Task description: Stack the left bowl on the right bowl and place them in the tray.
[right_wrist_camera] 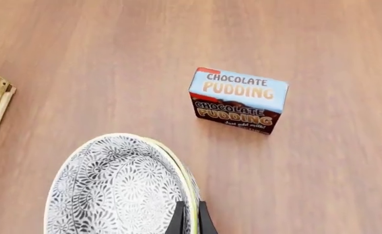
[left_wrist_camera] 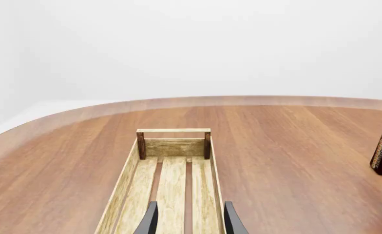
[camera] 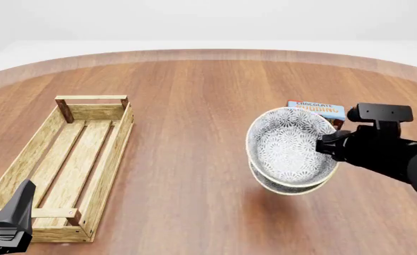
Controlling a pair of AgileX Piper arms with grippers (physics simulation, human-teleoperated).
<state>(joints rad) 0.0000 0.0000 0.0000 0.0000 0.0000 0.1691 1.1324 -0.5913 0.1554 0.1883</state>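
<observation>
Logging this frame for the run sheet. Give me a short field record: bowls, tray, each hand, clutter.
bowls: stacked bowls, one nested in the other, tilted, lifted off the table with a shadow beneath
right hand: right hand shut on the rim of the stack
tray: tray, pale slats, nothing in it, on the table's left side
left hand: left hand open, holding nothing, over the tray's near end
clutter: chocolate pudding box on the table beyond the bowls
stage: stack made, not yet in the tray
</observation>
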